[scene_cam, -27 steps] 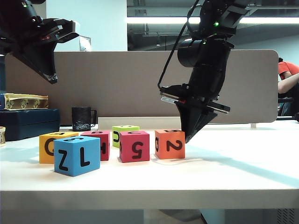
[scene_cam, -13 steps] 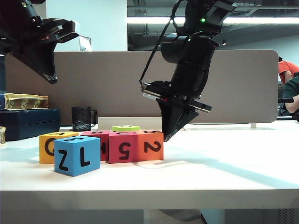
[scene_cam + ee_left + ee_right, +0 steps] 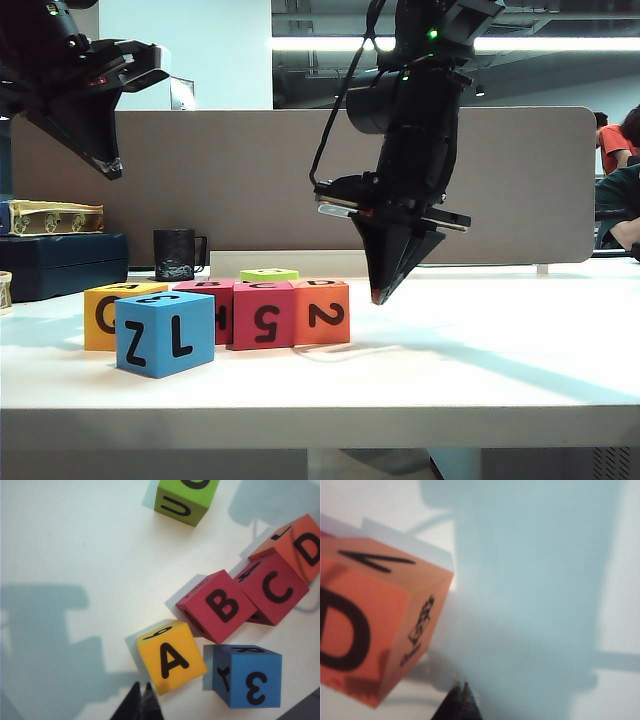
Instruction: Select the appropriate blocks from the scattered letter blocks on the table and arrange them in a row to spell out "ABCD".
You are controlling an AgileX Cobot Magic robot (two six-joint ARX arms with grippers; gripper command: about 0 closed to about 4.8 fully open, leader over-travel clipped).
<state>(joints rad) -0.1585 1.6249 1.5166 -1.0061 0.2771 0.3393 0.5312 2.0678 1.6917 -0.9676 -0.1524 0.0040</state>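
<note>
- Right gripper (image 3: pixel 378 296): jaws pressed together into a single dark point, gripping nothing, hanging tip-down just above the table (image 3: pixel 480 380), a little to the right of the orange cube (image 3: pixel 321 312) and clear of it in the exterior view.
- Same pinched tip (image 3: pixel 461 700) seen in the right wrist view, close beside the orange cube (image 3: pixel 367 625) with its D face up and a small printed logo on the side toward the tip.
- Left gripper (image 3: pixel 112 168): fingers also closed tight, empty, raised high at the upper left of the exterior view, well above the blocks.
- Closed tip (image 3: pixel 141 705) visible in the left wrist view, over bare table near the yellow-orange cube (image 3: pixel 171 656).
- From above: yellow-orange cube showing A, red cube (image 3: pixel 216 606) showing B, pink-red cube (image 3: pixel 274 589) showing C, orange cube (image 3: pixel 298 545) showing D, running in a slanted line; B, C and D touching or nearly so, A corner-close to B.
- In the exterior view: yellow-orange cube (image 3: pixel 103 316) at the left end, then red (image 3: pixel 216 305), pink-red (image 3: pixel 263 315) with a 5 facing out, orange with a 2.
- Blue cube (image 3: pixel 165 333) marked Z, L in front of the row's left end, partly hiding it; a 3 on top (image 3: pixel 248 676).
- Lime-green cube (image 3: pixel 268 274) behind the row, apart from it (image 3: pixel 186 497).
- Black mug (image 3: pixel 176 254) and dark case (image 3: pixel 62 263) at the table's back left.
</note>
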